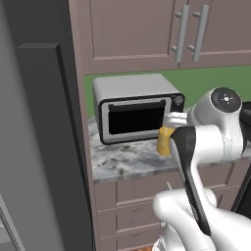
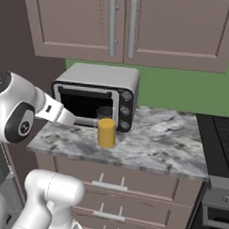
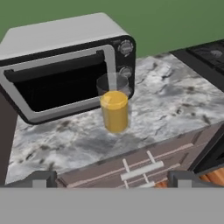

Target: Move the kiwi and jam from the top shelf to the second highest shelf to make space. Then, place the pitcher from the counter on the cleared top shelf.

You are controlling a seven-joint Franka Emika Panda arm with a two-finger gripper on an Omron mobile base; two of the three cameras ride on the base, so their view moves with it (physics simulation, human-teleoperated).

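The pitcher [image 3: 114, 111], yellow with a greyish see-through top, stands upright on the speckled counter [image 3: 175, 100], just in front of the toaster oven's right end. It shows again as the pitcher [image 2: 106, 131] on the counter [image 2: 157, 142], and in the left base view the pitcher [image 1: 164, 141] is half hidden by my arm. My gripper [image 3: 112, 179] is open. It hovers in front of the counter's edge, short of the pitcher, with nothing between its fingers. The kiwi, the jam and both shelves are out of view.
A silver toaster oven [image 2: 96, 94] sits at the back of the counter against the green wall. Drawers with bar handles [image 3: 142, 170] run under the counter edge. A stove [image 2: 222, 130] borders the counter on the right, and a dark fridge door [image 1: 39, 147] stands at the left.
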